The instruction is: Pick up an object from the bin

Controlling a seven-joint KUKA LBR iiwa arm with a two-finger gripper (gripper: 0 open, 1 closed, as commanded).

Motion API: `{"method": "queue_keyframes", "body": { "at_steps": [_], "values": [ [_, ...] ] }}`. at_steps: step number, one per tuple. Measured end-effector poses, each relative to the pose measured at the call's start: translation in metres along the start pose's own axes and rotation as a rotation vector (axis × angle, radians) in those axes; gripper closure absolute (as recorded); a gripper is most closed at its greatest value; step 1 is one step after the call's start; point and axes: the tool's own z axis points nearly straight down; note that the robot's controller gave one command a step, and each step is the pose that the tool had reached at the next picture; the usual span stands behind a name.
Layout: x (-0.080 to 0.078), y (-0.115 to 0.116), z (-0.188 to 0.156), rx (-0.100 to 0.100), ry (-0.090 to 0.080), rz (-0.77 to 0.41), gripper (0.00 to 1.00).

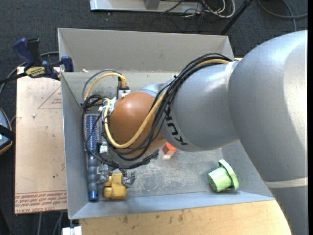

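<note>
Yellow block [115, 190] just beneath pincer [118, 176]

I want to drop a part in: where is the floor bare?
Bare floor lies between the yellow block and the green spool, along the front wall. Crowded: front-left corner, with tool, yellow block and blue rod.

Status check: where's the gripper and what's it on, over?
Gripper low in bin's front-left corner. Right over yellow block. Blue piece tight beside it, wall side; green spool and small orange block well away.
</note>
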Motion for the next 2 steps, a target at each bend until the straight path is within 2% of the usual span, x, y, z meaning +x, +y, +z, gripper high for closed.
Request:
{"method": "queue_keyframes", "body": {
  "at_steps": [1, 2],
  "values": [
    [-0.009, -0.019, -0.128, -0.013, 0.004, 0.018, 1.00],
    [-0.020, -0.022, -0.068, -0.024, 0.013, 0.204, 1.00]
  ]
}}
